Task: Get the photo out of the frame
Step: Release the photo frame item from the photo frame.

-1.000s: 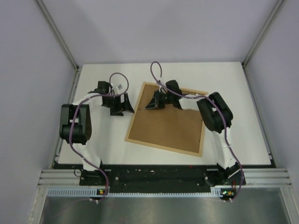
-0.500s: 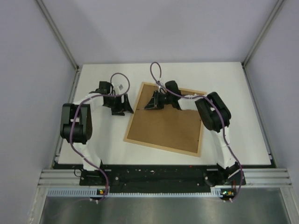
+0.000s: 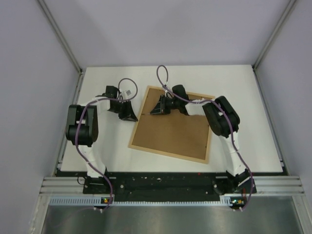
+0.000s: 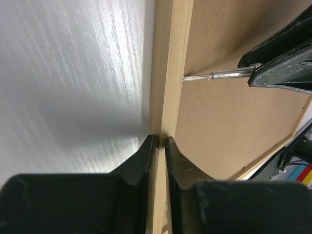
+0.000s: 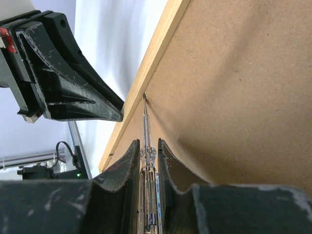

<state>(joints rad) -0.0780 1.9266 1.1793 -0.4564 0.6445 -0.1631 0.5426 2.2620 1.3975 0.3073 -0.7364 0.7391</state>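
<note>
Top external view first: could you read any writing? asked Ana.

Nothing legible, said Ben. One small white tag (image 3: pixel 126 91) sat by the left arm (image 3: pixel 80 127), its black marks too small to read. The left wrist view had red, yellow and blue stripes (image 4: pixel 304 174) at its lower right corner, with no letters I could make out.

How many of each thing did you count?

Two arms, the right arm (image 3: pixel 225 117) being the other, each with one gripper. One frame (image 3: pixel 168 152), one brown board (image 3: pixel 173 131) and one screwdriver (image 5: pixel 145 122), all on one white table (image 3: pixel 107 146).

How did the frame look, and where was it?

It lay flat, back up and turned askew, about the middle of the table. It was large and rectangular, with a thin light-wood rail around the plain brown board that filled its back. The photo was out of sight under that board.

And the grippers?

The left gripper (image 4: pixel 161 142) stood at the frame's left rail, its fingers (image 4: pixel 141 161) drawn almost together with only a slit between them. Wood showed through the slit, but whether they nipped the rail I could not tell. The right gripper (image 5: pixel 148 145) was closed on the screwdriver's clear handle. The metal tip lay at the seam between rail and board, just beside the left gripper.
</note>
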